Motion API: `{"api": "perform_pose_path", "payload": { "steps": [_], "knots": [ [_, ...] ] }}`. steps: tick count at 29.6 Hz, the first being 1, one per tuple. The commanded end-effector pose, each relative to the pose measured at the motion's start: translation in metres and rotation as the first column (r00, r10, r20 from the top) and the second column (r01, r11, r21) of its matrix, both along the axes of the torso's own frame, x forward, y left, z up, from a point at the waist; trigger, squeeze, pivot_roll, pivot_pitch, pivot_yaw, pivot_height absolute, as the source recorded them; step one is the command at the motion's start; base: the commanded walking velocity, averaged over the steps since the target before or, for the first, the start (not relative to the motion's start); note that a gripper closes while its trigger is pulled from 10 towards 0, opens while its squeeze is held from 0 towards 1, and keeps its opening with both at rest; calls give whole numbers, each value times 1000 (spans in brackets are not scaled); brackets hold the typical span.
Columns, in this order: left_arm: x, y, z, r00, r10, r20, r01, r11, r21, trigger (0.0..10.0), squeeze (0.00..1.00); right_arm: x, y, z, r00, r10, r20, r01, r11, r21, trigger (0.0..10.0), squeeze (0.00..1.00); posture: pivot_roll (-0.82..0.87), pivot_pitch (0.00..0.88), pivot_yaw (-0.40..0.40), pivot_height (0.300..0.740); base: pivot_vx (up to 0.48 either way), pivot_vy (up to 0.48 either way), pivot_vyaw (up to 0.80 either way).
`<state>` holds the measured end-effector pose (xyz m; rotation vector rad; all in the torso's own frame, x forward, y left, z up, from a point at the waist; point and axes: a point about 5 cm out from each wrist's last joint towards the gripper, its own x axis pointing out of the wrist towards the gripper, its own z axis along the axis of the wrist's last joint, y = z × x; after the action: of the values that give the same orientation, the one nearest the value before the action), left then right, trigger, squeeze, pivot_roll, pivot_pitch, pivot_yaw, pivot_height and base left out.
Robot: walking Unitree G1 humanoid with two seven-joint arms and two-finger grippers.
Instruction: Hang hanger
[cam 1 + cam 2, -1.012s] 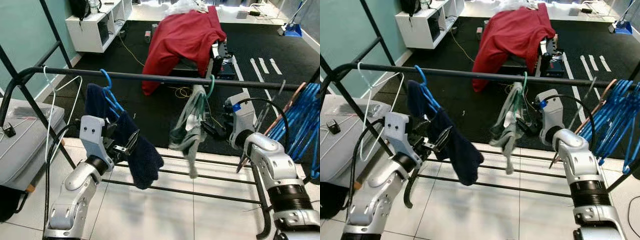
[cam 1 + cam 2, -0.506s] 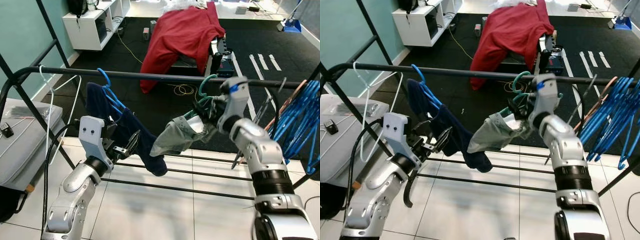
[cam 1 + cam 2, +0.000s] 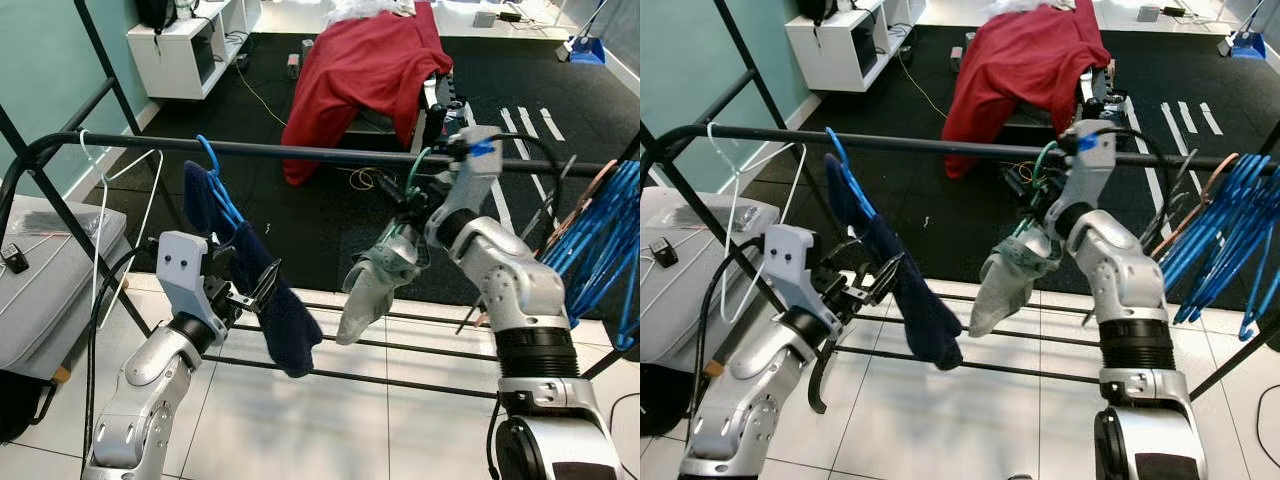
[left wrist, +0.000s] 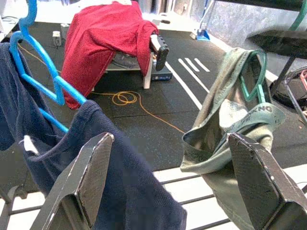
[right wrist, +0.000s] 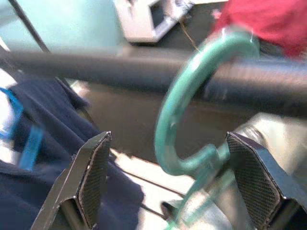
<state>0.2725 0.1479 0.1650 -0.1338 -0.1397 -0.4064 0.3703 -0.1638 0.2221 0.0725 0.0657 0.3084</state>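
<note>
I see the right hand (image 5: 165,187) raised to the black rail (image 3: 300,153) of the clothes rack, its two black fingers (image 5: 93,172) spread wide and released, one to either side of the green hanger (image 5: 182,110). From the right wrist view, the hanger's hook curls over the top of the rail, so the hanger is on the bar, its hook end pointing up and its body hanging down below. A grey-green garment (image 3: 375,285) droops from it, long axis close to vertical, a little tilted toward my left.

My left hand (image 4: 163,187) sits lower, a little below the rail, fingers also apart and holding nothing, just beside a dark blue garment (image 3: 270,305) that hangs on a blue hanger (image 3: 222,190) on the same rail. A white wire hanger (image 3: 110,215) hangs at the rail's left end, and a bunch of blue hangers (image 3: 600,235) at the right. Beyond the rack lies a red cloth (image 3: 360,70).
</note>
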Motion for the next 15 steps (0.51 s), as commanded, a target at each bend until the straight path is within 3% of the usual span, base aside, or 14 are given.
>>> {"api": "perform_pose_path", "payload": {
  "steps": [1, 5, 7, 9, 11, 12, 13, 15],
  "knots": [
    [-3, 1, -4, 1000, -2, -19, 2, 1000, 6, 10000, 0, 0, -1, -7, 999, -18, -35, 17, 999, -34, 10000, 0, -91, 139, 16, 740, 0, 0, 0],
    [-3, 1, -4, 1000, -2, -19, 2, 1000, 6, 10000, 0, 0, -1, -7, 999, -18, -35, 17, 999, -34, 10000, 0, -91, 139, 16, 740, 0, 0, 0],
    [-3, 1, -4, 1000, -2, -19, 2, 1000, 5, 10000, 0, 1, -3, -12, 997, -51, -57, 46, 996, -80, 10000, 0, -91, 137, 15, 740, 0, 0, 0],
    [-3, 0, -4, 1000, -3, -18, 3, 1000, 2, 10000, 0, 2, -16, -22, 988, -134, -72, 118, 974, -195, 10000, 0, -93, 141, 13, 740, 0, 0, 0],
    [-3, 0, -4, 1000, -3, -18, 3, 1000, 1, 10000, 0, 2, -21, -25, 983, -162, -82, 140, 964, -224, 10000, 0, -93, 142, 12, 740, 0, 0, 0],
    [-3, 0, -4, 1000, -2, -18, 2, 1000, 0, 10000, 0, 2, -25, -29, 978, -184, -94, 157, 957, -244, 8706, 0, -93, 142, 12, 740, 0, 0, 0],
    [-3, 0, -4, 1000, -2, -18, 2, 1000, 0, 10000, 0, 1, -29, -33, 970, -207, -124, 171, 952, -254, 4745, 0, -94, 145, 11, 740, 0, 0, 0],
    [-3, 1, -4, 1000, -2, -18, 2, 1000, 0, 10000, 0, 0, -32, -37, 964, -222, -145, 178, 948, -264, 4745, 0, -95, 145, 12, 740, 0, 0, 0]
  ]
}}
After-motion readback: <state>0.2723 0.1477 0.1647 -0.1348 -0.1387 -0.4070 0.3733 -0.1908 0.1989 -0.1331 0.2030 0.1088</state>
